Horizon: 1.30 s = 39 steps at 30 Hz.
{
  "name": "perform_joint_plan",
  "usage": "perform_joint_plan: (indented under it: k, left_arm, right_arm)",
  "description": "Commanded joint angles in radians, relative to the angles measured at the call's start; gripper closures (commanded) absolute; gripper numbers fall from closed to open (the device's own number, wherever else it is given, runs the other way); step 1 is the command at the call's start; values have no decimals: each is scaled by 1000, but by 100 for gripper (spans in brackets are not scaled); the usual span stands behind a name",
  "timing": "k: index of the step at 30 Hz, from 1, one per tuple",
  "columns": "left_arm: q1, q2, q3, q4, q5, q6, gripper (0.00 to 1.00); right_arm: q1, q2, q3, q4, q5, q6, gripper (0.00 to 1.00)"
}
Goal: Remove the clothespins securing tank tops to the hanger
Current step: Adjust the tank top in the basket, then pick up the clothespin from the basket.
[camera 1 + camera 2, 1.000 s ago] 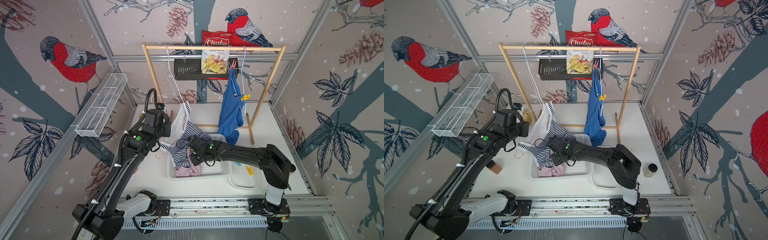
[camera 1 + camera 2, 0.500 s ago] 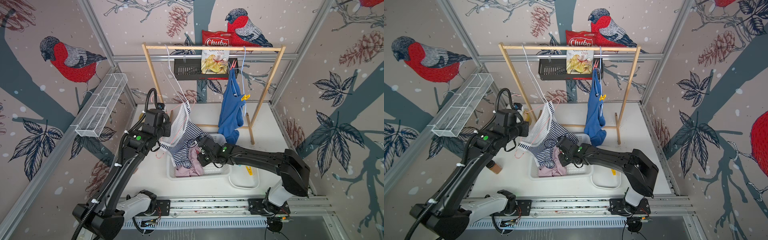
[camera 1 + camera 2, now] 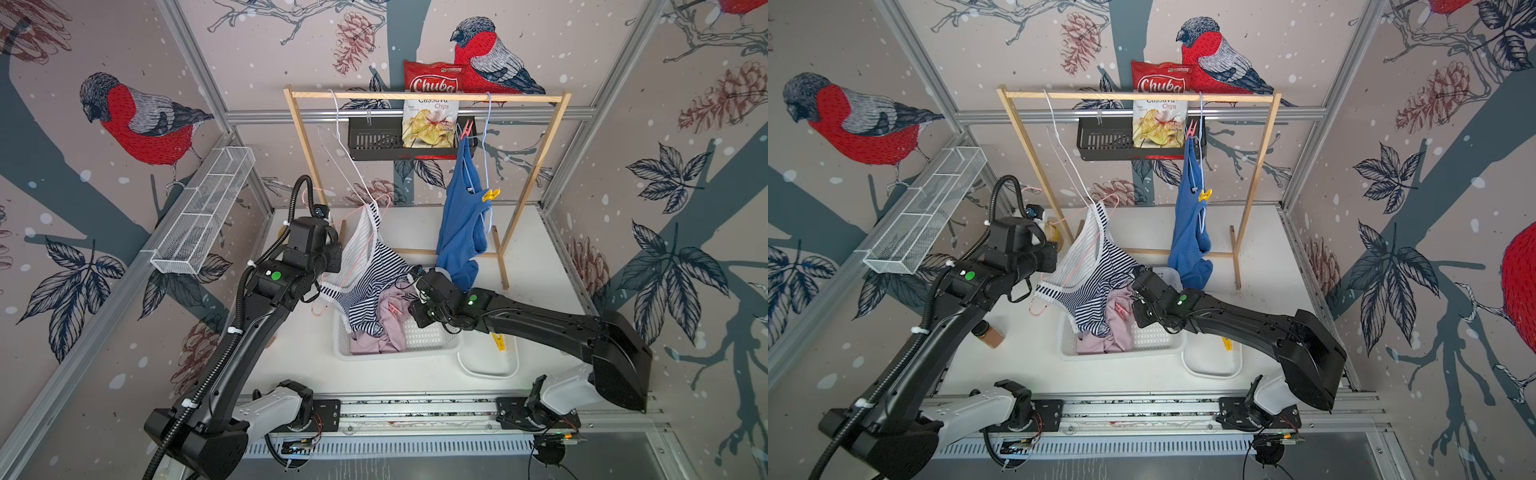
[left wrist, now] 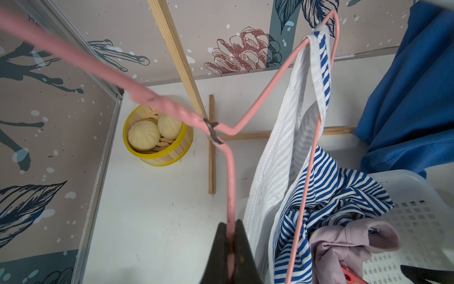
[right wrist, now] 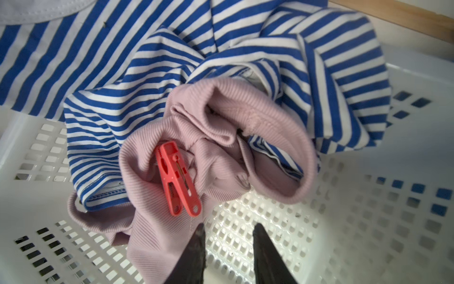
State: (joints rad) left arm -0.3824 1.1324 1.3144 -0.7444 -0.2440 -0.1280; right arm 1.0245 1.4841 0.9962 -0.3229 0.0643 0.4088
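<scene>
Your rack (image 3: 415, 96) stands at the back of the desk (image 3: 303, 357). The hanging top (image 3: 461, 224) sits at its right end, with the high peg (image 3: 466, 129) at the top of it and the low peg (image 3: 491, 194) further down. The basket (image 3: 432, 338) sits mid-desk in front of the rack; the tray (image 3: 482, 361) is just right of it, with the tray peg (image 3: 498, 341) inside. The hanger (image 4: 231, 177) is in your left fingers (image 4: 217, 253), left of the basket, and the draped top (image 3: 365, 274) trails from it into the basket. The bunched top (image 3: 392, 328) lies in the basket, the basket peg (image 5: 178, 179) on it, your right fingers (image 5: 194, 253) just beside. The steamer (image 4: 157, 137) sits back left.
</scene>
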Motion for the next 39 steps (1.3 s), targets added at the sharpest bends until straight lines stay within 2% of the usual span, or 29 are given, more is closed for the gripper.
perform_joint_plan:
  k: [1,11,23,29,33,39]
  left_arm:
    - [2,4,13,18,2,1,100]
    - [2,-5,8,7,6,-5,100]
    - [2,-7,5,6,3,-5,100]
    - [2,-5,6,7,0,-4,100]
    - [2,-6,6,5,-1,-4,100]
    - [1,-6,7,11,10,-5,100]
  right_arm:
    - [36,0,11,42,22,-52,66]
    - [96,108,82,1,169,-108,67]
    - [103,161,103,4,138,-146,72]
    - [108,212,142,-12,137,-163,83]
    - [108,209,143,-23,148,-160,95]
    - [118,115,108,-82,181,-109,100]
